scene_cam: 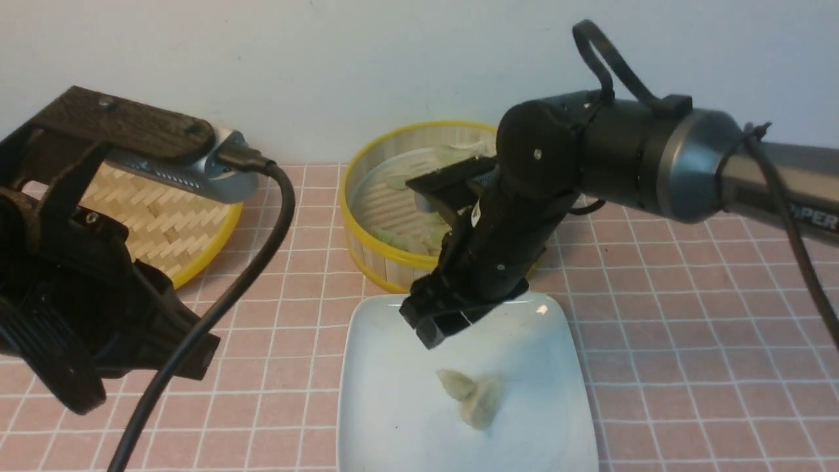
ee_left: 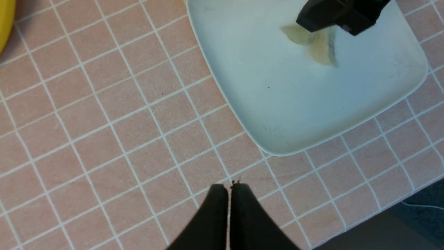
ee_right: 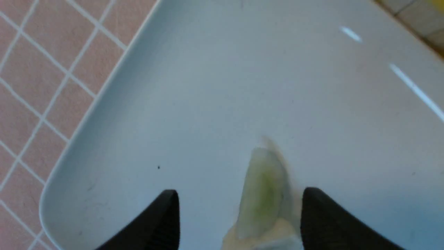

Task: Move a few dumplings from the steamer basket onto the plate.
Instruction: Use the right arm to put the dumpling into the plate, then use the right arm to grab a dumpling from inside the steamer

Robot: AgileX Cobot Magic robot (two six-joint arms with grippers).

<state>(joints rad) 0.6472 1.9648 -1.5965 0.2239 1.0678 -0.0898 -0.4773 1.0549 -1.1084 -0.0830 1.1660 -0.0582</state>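
Note:
Two pale green-cream dumplings (scene_cam: 472,393) lie touching each other on the white square plate (scene_cam: 393,419). My right gripper (scene_cam: 446,324) hangs a little above them, open and holding nothing. The right wrist view looks down between the spread fingers (ee_right: 156,222) of the right gripper (ee_right: 241,194) at a dumpling (ee_right: 263,187) on the plate (ee_right: 208,86). Behind the plate stands the steamer basket (scene_cam: 349,196), with more dumplings (scene_cam: 393,236) inside, partly hidden by my right arm. My left gripper (ee_left: 229,187) is shut and empty over the tablecloth, left of the plate (ee_left: 295,111) and its dumplings (ee_left: 319,45).
A flat woven lid with a yellow rim (scene_cam: 164,223) lies at the back left, partly behind my left arm and its black cable (scene_cam: 262,249). A pink checked cloth (scene_cam: 688,328) covers the table. The pale wall stands close behind the basket.

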